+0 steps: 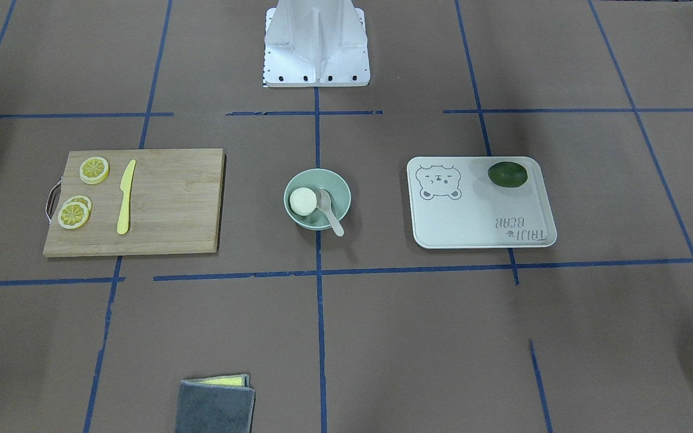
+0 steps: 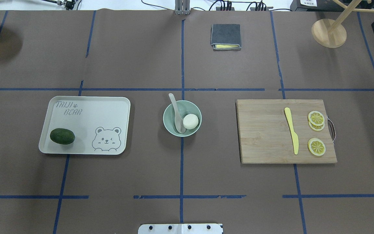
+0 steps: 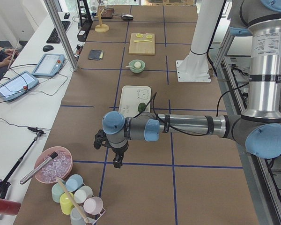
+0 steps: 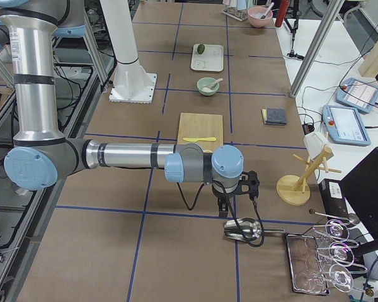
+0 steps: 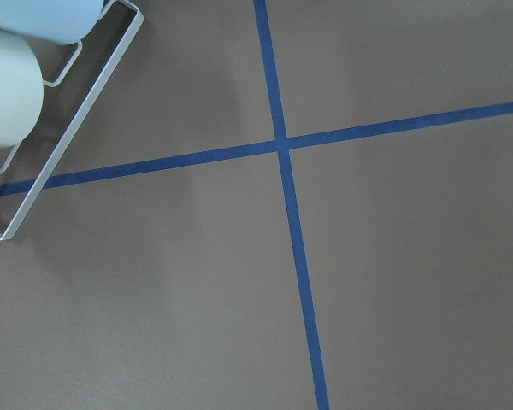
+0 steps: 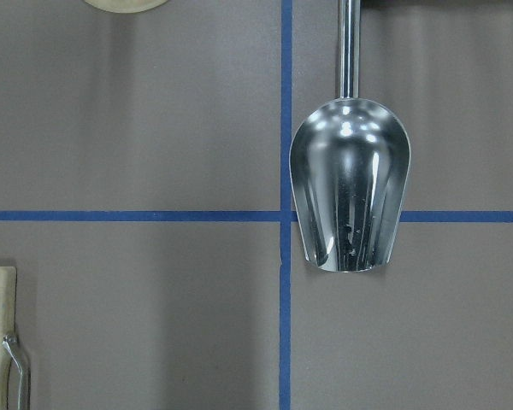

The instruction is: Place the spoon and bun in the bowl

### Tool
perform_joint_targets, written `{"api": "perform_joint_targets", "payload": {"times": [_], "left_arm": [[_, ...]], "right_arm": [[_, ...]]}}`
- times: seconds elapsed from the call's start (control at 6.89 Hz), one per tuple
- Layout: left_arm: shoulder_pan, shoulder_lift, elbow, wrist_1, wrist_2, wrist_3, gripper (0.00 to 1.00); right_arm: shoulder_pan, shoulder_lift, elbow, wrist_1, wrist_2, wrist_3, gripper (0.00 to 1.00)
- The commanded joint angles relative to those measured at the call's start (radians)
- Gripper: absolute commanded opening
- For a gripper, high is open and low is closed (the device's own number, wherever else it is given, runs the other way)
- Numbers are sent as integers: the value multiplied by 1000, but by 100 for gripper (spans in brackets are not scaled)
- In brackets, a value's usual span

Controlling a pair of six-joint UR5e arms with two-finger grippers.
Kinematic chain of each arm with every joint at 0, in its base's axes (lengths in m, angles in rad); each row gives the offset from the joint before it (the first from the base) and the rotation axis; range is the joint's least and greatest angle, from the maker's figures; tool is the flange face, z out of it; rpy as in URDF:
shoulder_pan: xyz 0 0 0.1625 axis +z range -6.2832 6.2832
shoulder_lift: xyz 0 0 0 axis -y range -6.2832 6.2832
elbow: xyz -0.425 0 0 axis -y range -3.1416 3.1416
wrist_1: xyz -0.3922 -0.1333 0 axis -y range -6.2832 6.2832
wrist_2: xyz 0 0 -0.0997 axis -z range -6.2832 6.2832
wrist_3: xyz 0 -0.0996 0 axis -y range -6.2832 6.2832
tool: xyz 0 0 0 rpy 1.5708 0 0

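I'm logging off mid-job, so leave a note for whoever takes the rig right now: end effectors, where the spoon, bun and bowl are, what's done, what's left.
Left end effector: hangs over the table at the robot's left end; open or shut cannot be told.
Right end effector: hangs at the right end above a metal scoop; open or shut cannot be told.
Bowl: mid-table.
Bun: inside the bowl.
Spoon: scoop in the bowl, handle leaning out over the rim.
Done: both items are in.
Left: nothing apparent.
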Motion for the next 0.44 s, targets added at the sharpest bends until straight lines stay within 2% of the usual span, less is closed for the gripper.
{"api": "perform_joint_targets", "payload": {"times": [0.0, 0.29], "left_arm": [[0, 0, 0, 0, -1, -10, 100], [-3, -1, 0, -3, -2, -93, 100]], "right_arm": [[0, 1, 0, -1, 0, 0, 100], [0, 2, 0, 1, 0, 0, 100]]}}
